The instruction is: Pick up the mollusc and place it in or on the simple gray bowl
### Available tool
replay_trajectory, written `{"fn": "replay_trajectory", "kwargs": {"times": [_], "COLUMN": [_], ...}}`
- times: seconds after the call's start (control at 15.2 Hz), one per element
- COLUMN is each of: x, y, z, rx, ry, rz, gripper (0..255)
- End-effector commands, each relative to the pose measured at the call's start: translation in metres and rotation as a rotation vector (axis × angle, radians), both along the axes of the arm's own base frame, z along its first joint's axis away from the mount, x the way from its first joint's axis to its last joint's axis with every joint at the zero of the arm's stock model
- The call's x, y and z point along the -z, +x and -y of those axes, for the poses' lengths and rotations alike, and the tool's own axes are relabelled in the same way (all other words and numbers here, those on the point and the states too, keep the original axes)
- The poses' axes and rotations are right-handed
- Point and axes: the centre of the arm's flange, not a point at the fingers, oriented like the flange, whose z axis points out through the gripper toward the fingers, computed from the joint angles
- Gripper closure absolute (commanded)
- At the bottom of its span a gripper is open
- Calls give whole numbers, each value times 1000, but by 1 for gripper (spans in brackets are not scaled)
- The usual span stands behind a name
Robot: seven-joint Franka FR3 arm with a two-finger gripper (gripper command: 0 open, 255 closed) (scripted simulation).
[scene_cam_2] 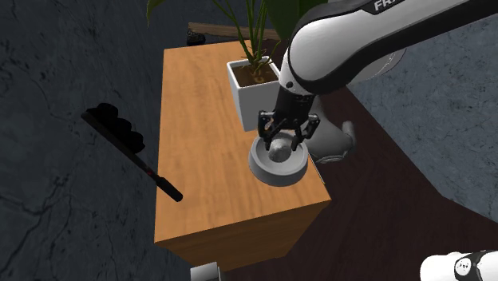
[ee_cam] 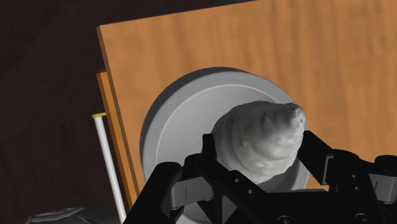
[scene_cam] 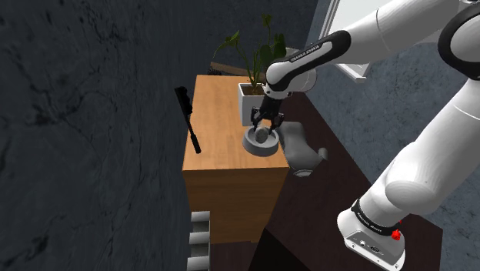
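The claw grips the mollusc above the gray bowl, mid-frame in the second exterior view. Lower straight (the worktop edge is close), then release gently.

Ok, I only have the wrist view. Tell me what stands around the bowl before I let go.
Observer: A plant in a white square pot stands on the wooden table just behind the gray bowl.
Operator: Give me the shell's height from outside.
Observer: In the second exterior view the shell is low inside the bowl's rim, with the gripper over the bowl's middle. I cannot tell whether the shell touches the bottom.
Operator: Name anything else up there.
Observer: A long black tool sticks out past the table's edge on the second exterior view's left, well away from the bowl.
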Motion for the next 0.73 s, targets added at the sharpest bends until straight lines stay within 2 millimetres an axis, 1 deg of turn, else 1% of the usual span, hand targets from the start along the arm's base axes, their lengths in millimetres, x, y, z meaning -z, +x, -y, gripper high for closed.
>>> {"fn": "replay_trajectory", "kwargs": {"times": [0.0, 0.66], "x": [-10, -63], "y": [0, 0], "z": [-1, -1], "rx": [0, 0], "ry": [0, 0], "rz": [0, 0], "gripper": [255, 255]}}
